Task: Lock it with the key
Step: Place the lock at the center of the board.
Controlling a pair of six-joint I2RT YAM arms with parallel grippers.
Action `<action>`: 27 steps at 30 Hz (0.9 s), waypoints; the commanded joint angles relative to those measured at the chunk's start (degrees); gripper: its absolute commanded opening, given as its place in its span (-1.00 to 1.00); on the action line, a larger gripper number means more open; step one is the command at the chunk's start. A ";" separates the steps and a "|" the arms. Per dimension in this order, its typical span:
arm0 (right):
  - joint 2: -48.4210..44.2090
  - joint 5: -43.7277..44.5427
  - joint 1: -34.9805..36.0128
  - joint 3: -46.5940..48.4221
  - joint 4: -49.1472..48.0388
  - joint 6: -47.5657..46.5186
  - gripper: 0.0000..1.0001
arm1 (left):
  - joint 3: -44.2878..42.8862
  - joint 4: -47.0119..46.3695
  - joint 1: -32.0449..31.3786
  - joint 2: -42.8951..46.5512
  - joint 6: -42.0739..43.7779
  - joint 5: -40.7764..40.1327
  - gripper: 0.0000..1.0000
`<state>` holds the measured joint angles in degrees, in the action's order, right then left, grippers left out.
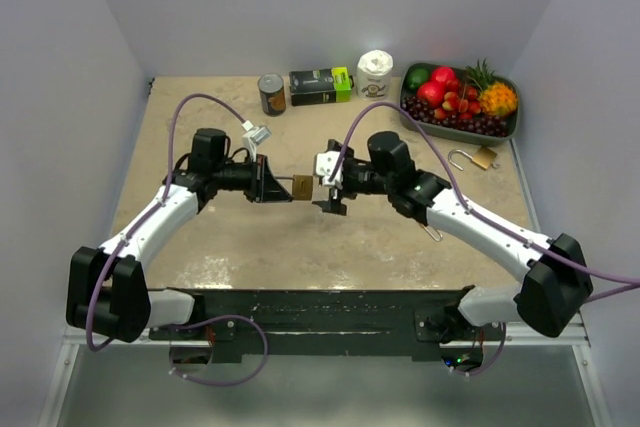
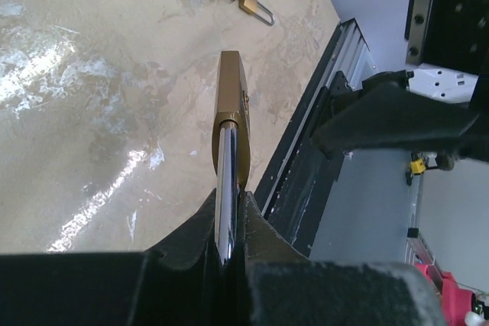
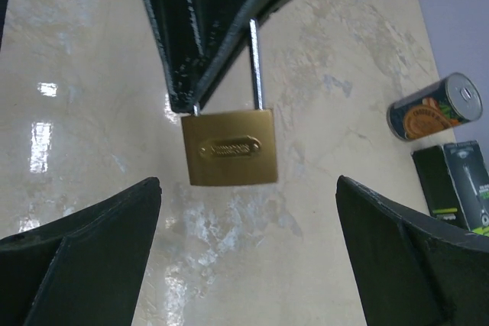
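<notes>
Beige table [image 1: 230, 237], brass padlock [image 3: 229, 146], steel shackle [image 3: 256, 66]

The overhead view looks evenly, softly lit to me, with only faint shadows under the arms on the table [image 1: 250, 247]. Through the left wrist camera I see white glare streaking the tabletop, and the padlock [image 2: 231, 97] has a bright shine along its shackle [image 2: 224, 188]. The left fingers [image 2: 294, 276] look dark and soft. Through the right wrist camera the padlock is sharp, small glare patches lie toward the table's near edge, and the right fingers [image 3: 84, 257] blur.
</notes>
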<state>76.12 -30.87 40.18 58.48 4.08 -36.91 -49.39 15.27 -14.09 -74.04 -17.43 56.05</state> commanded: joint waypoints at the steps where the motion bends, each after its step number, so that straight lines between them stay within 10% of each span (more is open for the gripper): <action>1: 0.35 4.41 4.28 -0.30 -5.20 -5.45 0.98 | -3.52 -4.98 -1.12 1.00 -3.31 3.80 -1.00; 20: 6.41 10.04 7.45 -0.47 -9.61 -7.39 0.63 | -3.00 -4.90 -1.56 1.62 -4.01 4.77 -1.00; 27: 7.64 9.69 7.63 0.50 -8.65 -7.04 -0.09 | -2.82 -5.16 -1.65 1.44 -4.28 4.50 -1.00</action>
<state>83.33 -21.80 47.59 57.71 -1.63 -43.90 -49.41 13.45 -15.33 -74.04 -20.43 56.80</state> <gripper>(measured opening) 0.593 0.098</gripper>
